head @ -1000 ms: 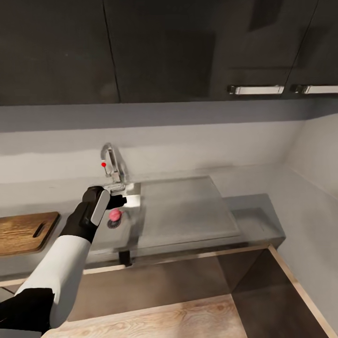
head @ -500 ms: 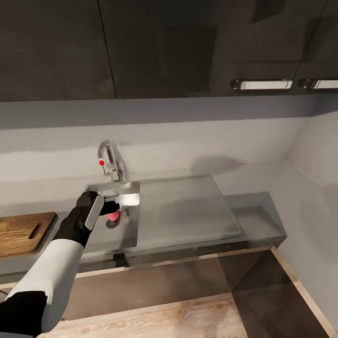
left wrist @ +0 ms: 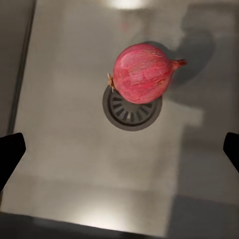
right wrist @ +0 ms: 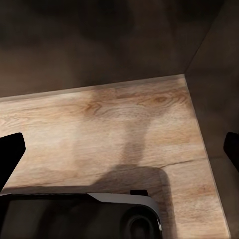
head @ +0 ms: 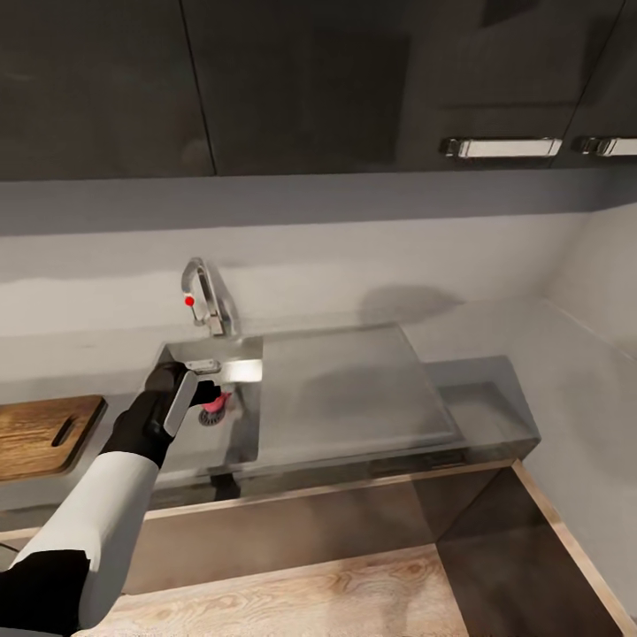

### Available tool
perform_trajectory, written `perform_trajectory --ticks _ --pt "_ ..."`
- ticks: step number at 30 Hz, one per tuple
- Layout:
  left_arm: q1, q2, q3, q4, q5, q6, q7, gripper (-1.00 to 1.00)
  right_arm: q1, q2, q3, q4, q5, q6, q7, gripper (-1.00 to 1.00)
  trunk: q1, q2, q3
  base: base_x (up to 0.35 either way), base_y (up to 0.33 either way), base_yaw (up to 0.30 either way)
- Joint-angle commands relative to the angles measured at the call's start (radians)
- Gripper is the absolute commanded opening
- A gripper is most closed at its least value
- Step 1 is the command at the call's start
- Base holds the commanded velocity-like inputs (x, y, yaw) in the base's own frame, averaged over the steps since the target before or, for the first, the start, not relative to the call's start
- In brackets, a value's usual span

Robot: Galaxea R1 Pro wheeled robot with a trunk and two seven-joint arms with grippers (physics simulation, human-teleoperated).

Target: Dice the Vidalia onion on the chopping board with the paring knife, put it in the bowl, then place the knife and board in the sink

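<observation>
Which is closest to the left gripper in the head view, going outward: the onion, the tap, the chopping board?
From the left gripper:
1. Onion, just beneath it in the sink basin.
2. Tap, behind the basin at the wall.
3. Chopping board, on the countertop off to the left.

No legible text, label or number anywhere (plain surfaces throughout)

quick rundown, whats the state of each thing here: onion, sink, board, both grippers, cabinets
Vidalia onion: whole, uncut, lying over the drain, ungripped.
sink: basin dry, tap not running.
chopping board: flat on the countertop, nothing on it.
left gripper: open, above the onion.
right gripper: open, holding nothing, over wood floor.
upper cabinets: doors closed.
</observation>
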Motion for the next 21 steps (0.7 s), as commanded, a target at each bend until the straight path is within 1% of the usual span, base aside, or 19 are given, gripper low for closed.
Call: perform_trajectory --ticks 1,11,17,21 --pt "-0.001 0.000 -0.001 -0.001 0.009 0.003 0.008 1.00 0.000 0.000 0.002 -0.001 0.003 0.000 -0.006 1.00 0.001 -0.002 -0.003 0.000 0.000 0.000" --pt "0.000 -0.001 -0.009 0.000 0.006 0.003 0.009 1.00 0.000 0.000 0.002 -0.001 0.003 0.000 -0.006 1.00 0.001 -0.002 -0.019 0.000 0.000 0.000" --pt "0.000 0.000 -0.044 -0.002 0.006 0.003 0.009 1.00 0.000 0.000 0.002 -0.001 0.003 0.000 -0.006 1.00 0.001 -0.002 -0.029 0.000 0.000 0.000" --pt "0.000 0.000 -0.048 -0.002 0.005 0.003 0.009 1.00 0.000 0.000 0.002 -0.001 0.003 0.000 -0.006 1.00 0.001 -0.002 -0.035 0.012 0.000 0.000"
